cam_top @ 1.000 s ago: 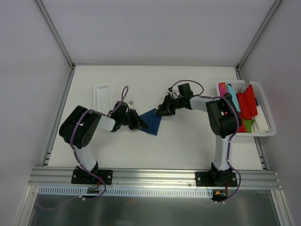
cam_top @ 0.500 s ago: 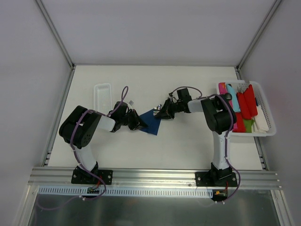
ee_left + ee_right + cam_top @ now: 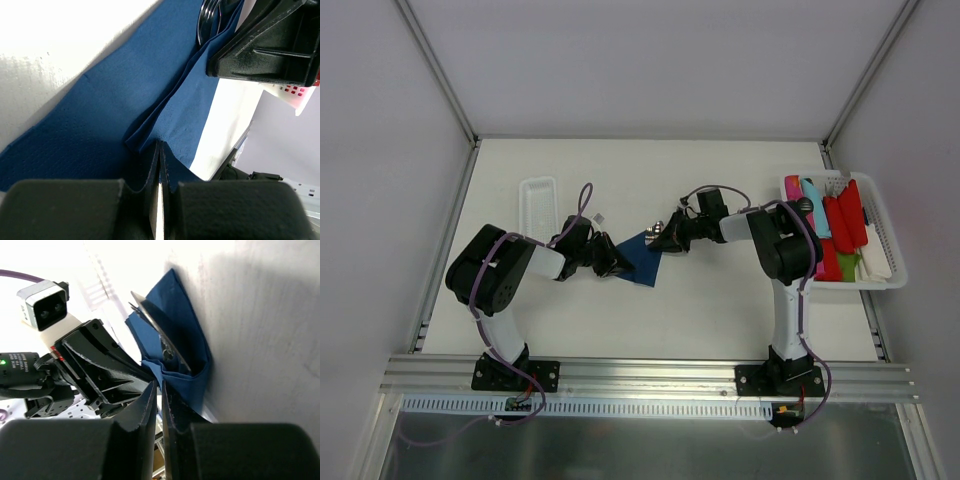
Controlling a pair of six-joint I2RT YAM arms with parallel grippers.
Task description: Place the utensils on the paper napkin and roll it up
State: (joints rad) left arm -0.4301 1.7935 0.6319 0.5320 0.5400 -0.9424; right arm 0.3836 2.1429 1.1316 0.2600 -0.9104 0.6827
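Since a second ago the right gripper point(image 3: 658, 238) has moved a little down, toward the thin dark navy-blue paper napkin point(image 3: 642, 262). Its jaws have narrowed to a slit and pinch the napkin's folded edge. The small shiny silver metal spoon point(image 3: 161, 337) lies on the napkin, inside the raised fold. The left gripper point(image 3: 617, 263) is pressed fully together on the opposite corner of the napkin. The napkin rests near the middle of the white table point(image 3: 720, 300).

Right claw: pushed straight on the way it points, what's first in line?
Probably the folded edge of the napkin, practically at the tips of the right claw; the spoon lies just beyond in that fold. Depth unclear.
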